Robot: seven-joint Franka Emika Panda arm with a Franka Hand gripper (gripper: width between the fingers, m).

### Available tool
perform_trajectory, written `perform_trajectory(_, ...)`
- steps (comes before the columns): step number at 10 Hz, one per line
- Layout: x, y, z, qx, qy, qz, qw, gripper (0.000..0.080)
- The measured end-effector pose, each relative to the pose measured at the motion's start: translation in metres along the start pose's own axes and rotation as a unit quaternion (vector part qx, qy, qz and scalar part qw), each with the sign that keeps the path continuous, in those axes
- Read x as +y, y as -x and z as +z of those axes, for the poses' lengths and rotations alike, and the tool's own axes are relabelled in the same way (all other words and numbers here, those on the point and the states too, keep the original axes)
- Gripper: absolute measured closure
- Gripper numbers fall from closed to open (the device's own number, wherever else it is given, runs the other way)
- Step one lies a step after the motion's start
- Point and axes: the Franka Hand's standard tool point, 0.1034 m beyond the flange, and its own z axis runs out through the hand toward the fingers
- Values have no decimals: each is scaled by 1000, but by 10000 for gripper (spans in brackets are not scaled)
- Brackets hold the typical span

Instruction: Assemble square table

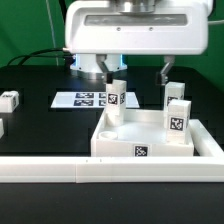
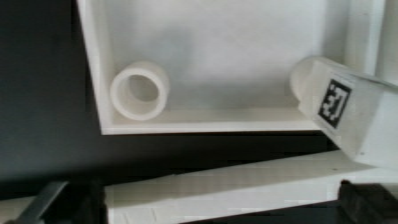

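Three legs (image 1: 179, 118): seen upright on the slab, one at a far corner and two toward the exterior view's right; how firmly they are seated cannot be told.
Slab (image 1: 115, 147): white and square with a raised rim, resting on the worktop (image 1: 40, 135) just behind the long rail (image 1: 60, 170); a dark gap between the two is shown in the wrist view.
Hand (image 1: 136, 70): fingers spread wide with nothing between them, held above the slab's near edge and the rail with an upright leg close to the right finger only.
Loose leg (image 1: 9, 100): lying on the worktop at the exterior view's left edge, well apart from the slab and left of the marker board (image 1: 80, 99).
Round feature (image 2: 139, 90): seen at one slab corner in the wrist view; whether it is a pocket or a leg end cannot be told.
Stage (judged): one corner is thought to be unfilled.
Risk 1: an upright leg could be struck and loosened or tipped if the hand is moved sideways before it is lifted clear.
Risk 2: the slab could be pushed out of place by such a knock, so that the open corner no longer sits where expected.
Risk 3: the loose leg could be gripped off-centre and carried tilted, and would then jam at the corner.
Risk 4: a leg that is only part seated could work free when the slab is handled.
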Motion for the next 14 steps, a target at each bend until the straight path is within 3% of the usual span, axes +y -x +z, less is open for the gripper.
perform_trajectory(5, 9, -2, 1, 8, 2, 4, 1000, 150)
perform_trajectory(7, 25, -2, 6, 15, 7, -13, 1000, 150)
perform_trajectory(12, 121, 14, 19, 5, 28, -55, 998, 150)
perform_trajectory(14, 139, 14, 19, 4, 29, -53, 998, 150)
